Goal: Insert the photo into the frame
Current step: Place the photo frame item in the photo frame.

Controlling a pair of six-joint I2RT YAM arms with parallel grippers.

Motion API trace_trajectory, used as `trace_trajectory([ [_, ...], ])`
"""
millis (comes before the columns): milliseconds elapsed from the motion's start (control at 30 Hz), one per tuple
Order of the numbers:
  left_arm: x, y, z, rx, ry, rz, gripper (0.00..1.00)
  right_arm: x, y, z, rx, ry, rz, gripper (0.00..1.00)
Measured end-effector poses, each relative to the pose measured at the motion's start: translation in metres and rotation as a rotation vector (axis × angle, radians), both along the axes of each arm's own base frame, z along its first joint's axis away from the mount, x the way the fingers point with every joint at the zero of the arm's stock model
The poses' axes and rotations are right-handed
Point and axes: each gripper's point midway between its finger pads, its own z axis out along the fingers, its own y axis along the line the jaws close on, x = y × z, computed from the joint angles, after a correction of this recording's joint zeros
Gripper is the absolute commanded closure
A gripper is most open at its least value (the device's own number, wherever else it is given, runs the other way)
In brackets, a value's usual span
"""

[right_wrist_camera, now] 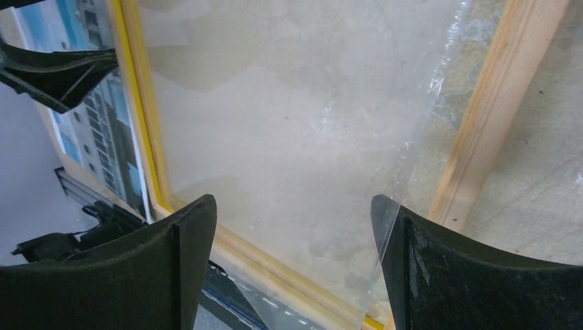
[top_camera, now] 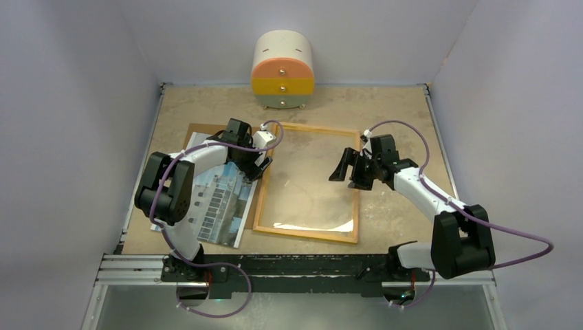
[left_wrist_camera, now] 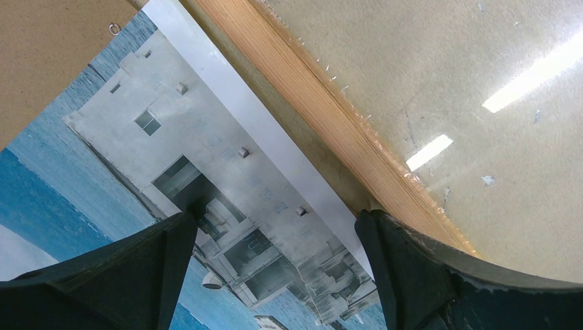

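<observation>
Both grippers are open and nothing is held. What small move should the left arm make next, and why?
Probably lower the left gripper onto the photo's white border and close on it. The photo lies face up outside the frame, beside one long rail, and the open left gripper hangs right over that edge. The right gripper, open above the frame, holds nothing.

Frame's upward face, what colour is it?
The frame shows light wood grain, clearest in the left wrist view.

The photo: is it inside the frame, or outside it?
Outside. The photo lies flat beside the frame, picture side up. Within the frame, only a clear sheet shows, with the tabletop visible through it.
</observation>
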Motion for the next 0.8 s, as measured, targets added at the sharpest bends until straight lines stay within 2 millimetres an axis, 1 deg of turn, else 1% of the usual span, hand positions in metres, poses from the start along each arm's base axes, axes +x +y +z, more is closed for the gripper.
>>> trace_trajectory([
  [367,0.0,0.0,0.0,0.0,0.0,0.0,0.03,-0.003,-0.011,-0.011,-0.074,0.015,-0.007,0.15],
  [567,0.0,0.0,0.0,0.0,0.0,0.0,0.03,-0.003,-0.024,-0.025,-0.152,0.038,-0.028,0.14],
  [800,0.0,0.0,0.0,0.0,0.0,0.0,0.03,-0.002,-0.033,-0.029,-0.205,0.04,-0.05,0.14],
])
